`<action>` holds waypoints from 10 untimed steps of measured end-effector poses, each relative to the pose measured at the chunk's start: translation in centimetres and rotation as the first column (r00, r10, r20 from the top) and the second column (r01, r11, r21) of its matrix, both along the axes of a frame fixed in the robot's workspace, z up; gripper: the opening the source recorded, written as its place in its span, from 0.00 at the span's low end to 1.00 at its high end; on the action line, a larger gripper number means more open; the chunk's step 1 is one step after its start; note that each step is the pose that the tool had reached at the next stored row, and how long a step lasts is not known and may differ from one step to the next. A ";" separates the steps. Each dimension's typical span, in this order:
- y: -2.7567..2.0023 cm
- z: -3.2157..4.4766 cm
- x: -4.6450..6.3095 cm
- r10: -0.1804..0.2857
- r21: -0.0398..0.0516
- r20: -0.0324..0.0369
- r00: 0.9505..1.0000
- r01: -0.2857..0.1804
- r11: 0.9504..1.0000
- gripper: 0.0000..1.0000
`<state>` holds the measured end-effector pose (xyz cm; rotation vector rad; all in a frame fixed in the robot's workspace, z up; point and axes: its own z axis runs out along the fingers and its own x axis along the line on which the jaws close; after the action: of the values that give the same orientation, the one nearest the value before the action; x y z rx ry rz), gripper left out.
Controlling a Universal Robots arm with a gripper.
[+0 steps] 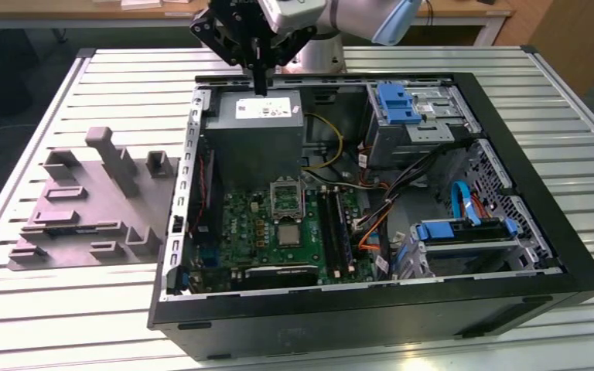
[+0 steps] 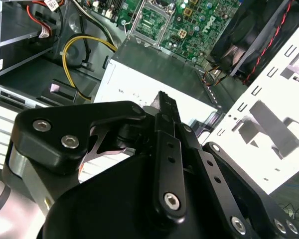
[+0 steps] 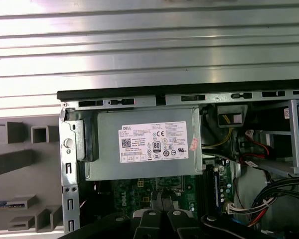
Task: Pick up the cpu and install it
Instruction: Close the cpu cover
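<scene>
The cpu (image 1: 288,233) lies on the motherboard (image 1: 266,232) at the exterior view's lower centre, apparently not yet picked, while the clenched, empty claw (image 1: 261,86) hangs above the power supply (image 1: 254,127).

We found the open computer case (image 1: 544,255) on the slatted table (image 1: 59,325), the plastic tray (image 1: 80,209) beside it at the exterior view's left; inside, the power supply (image 1: 256,131) sat beyond the motherboard (image 1: 276,232) (drive bays (image 1: 416,116) opposite).
</scene>
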<state>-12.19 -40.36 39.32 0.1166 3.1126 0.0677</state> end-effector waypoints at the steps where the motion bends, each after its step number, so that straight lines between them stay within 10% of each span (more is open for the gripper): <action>1: -0.14 -0.01 0.0 0.002 0.000 0.000 1.000 -0.002 1.000 0.11; 10: -0.51 -0.28 0.0 0.097 0.000 0.000 0.995 -0.097 0.995 0.11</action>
<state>-12.20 -40.87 39.04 -0.0348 3.1167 0.0695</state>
